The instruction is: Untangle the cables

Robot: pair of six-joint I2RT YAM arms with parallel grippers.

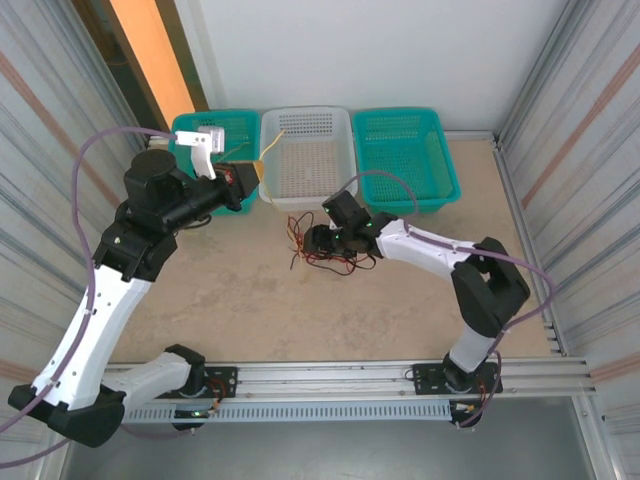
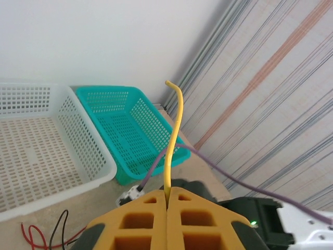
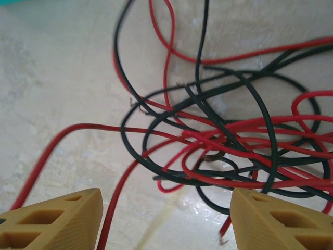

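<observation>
Your left hand [image 2: 167, 194] is clamped fully shut on the yellow cable [image 2: 176, 120]. The cable's free end sticks up from between the fingertips and bends over at the top. In the top view, this hand is raised at the near-left corner of the white basket [image 1: 306, 112], with the yellow cable leaning in over the basket. I can't tell where the cable's lower end goes.

Your right hand [image 3: 166, 208] is open, jaws well apart, nothing gripped. It hangs low, directly over the red and black cables [image 3: 223, 140]. These lie in a loose knot on the worktop [image 1: 230, 300], many loops crossing, with a few red strands trailing out to the left. The knot sits mid-worktop, just in front of the white basket.

A teal basket [image 1: 405, 115] stands on each side of the white one, at the far edge.
</observation>
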